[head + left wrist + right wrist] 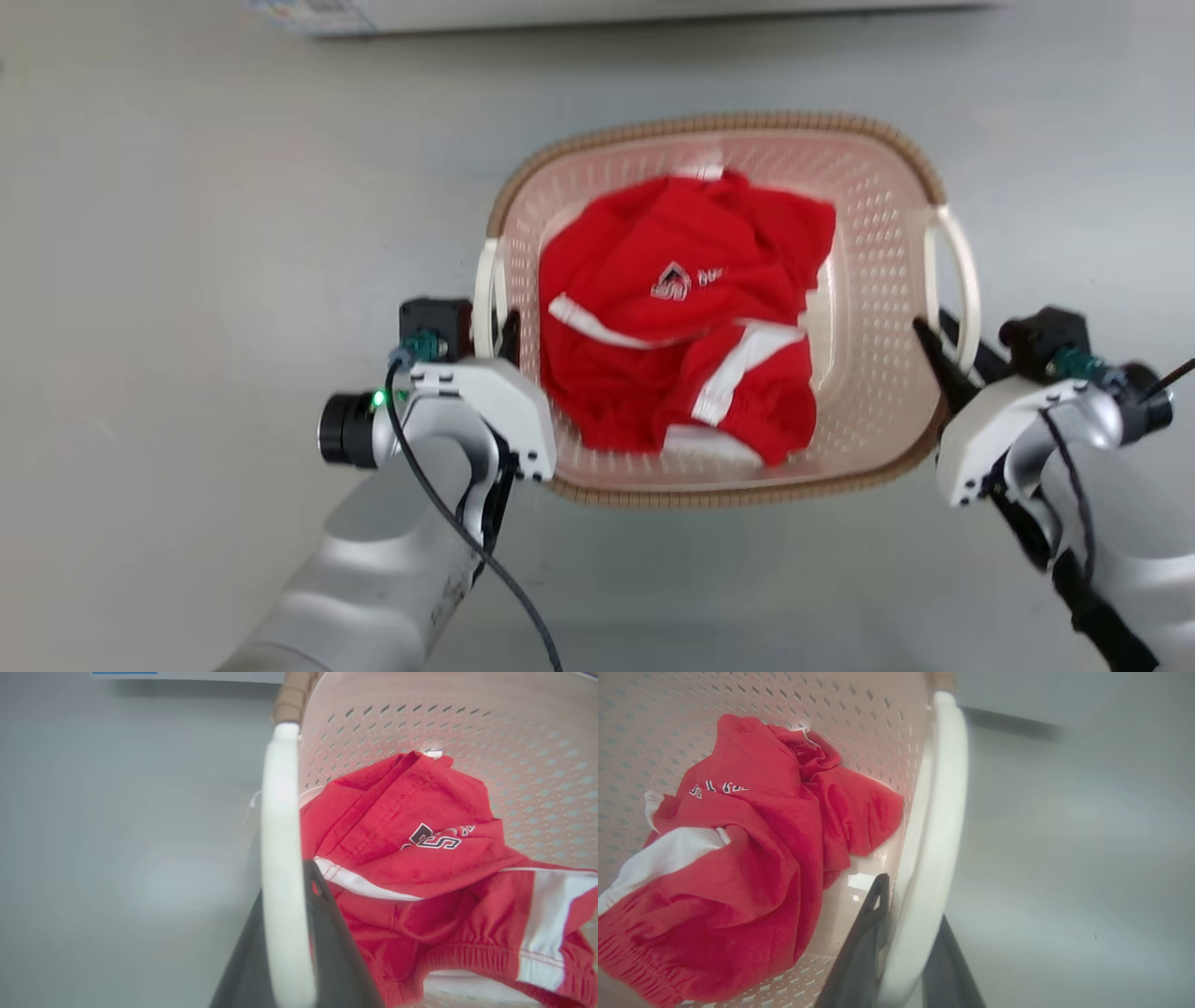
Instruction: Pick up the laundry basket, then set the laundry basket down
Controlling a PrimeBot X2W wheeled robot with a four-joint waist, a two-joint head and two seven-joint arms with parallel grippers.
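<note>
Both jaws pinching laundry basket (868, 280) handles (968, 280), tips part-hidden; red garment (672, 327) covering base

Open grey floor (187, 233) lies left, right and near of the basket (878, 280); a white panel (653, 9) bounds the far edge; red clothing (681, 317) fills the basket.

Crumpled red garment (681, 317) with white stripes, grey floor (187, 233)

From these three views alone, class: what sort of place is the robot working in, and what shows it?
Probably a laundry or utility area, though little of the room shows. Clues: a laundry basket holding red sportswear, a bare grey floor, and the edge of a white unit beyond.
</note>
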